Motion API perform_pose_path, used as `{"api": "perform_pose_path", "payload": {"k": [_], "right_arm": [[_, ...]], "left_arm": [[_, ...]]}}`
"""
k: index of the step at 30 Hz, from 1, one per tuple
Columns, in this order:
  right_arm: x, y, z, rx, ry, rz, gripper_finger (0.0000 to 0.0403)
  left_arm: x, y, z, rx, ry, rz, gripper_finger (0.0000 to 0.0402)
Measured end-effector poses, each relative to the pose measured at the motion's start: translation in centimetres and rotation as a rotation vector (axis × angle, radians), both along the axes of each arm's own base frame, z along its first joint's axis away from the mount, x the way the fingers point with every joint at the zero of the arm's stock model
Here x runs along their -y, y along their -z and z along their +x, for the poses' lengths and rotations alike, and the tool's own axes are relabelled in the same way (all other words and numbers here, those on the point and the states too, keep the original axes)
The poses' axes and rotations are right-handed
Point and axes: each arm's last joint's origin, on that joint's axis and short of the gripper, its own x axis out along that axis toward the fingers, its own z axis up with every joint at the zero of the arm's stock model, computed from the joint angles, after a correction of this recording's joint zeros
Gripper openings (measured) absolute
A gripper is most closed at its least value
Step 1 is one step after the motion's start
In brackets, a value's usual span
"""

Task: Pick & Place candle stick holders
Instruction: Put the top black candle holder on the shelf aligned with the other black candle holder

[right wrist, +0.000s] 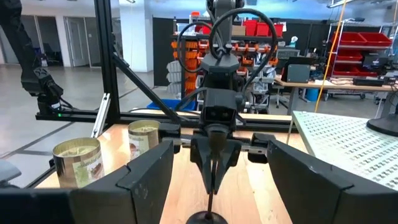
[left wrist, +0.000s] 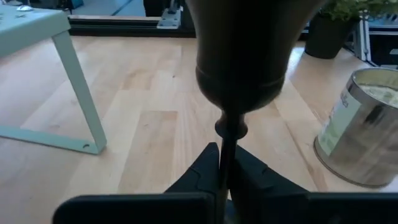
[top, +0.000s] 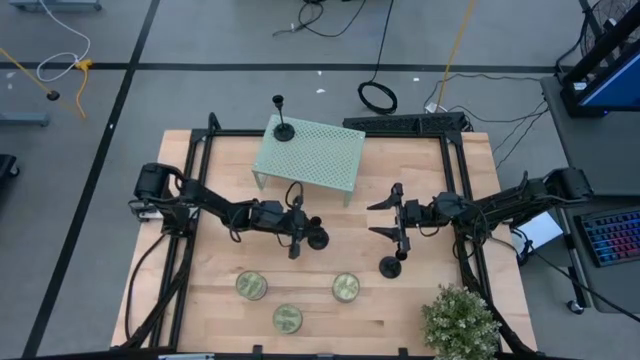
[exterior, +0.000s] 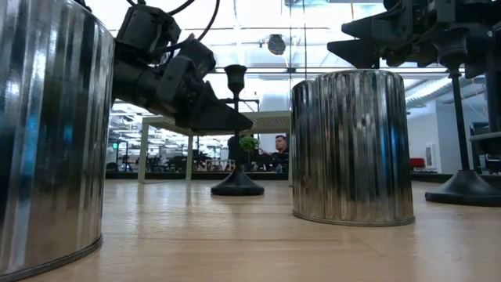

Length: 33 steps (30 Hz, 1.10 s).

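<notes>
We see 3 candle stick holders. Left of centre in the high view, the left gripper [top: 297, 232] is clamped on the thin stem of 1 holder [top: 316, 238], its round base still looking low over the wood; the left wrist view shows both fingers [left wrist: 202, 171] pinching that stem under the cup. We judge this as the grasp step done, with the lift and carry next, probably up to the pale green perforated stand [top: 310, 155] at upper centre, where a 2nd holder [top: 284, 130] already stands near its left corner. That move calls for clearing the stand's edge while keeping the stem upright.

Right of centre, the right gripper [top: 393, 219] hangs with jaws spread wide, just above the 3rd holder [top: 391, 266], not touching it.

Along the bottom, 3 tin candles [top: 252, 286] sit in a cluster, and a potted plant [top: 460, 322] fills the lower right. The right gripper lies near the left one's path; they could crowd.
</notes>
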Motion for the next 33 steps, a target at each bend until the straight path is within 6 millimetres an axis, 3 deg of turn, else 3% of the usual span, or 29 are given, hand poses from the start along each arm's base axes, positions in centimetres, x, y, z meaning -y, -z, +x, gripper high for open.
{"api": "perform_pose_path", "payload": {"k": [9, 22, 33], "right_arm": [[0.0, 0.0, 0.0, -0.006, -0.001, 0.013, 0.0254], [0.0, 0.0, 0.0, -0.005, 0.0, 0.014, 0.0254], [0.0, 0.0, 0.0, -0.005, 0.0, 0.014, 0.0254]], "left_arm": [[0.5, -1.1, -0.3, 0.021, 0.016, -0.021, 0.0014], [0.5, -7.1, -2.3, 0.153, 0.037, -0.047, 0.0014], [-1.4, -11.4, -3.6, 0.282, -0.299, 0.07, 0.0014]]}}
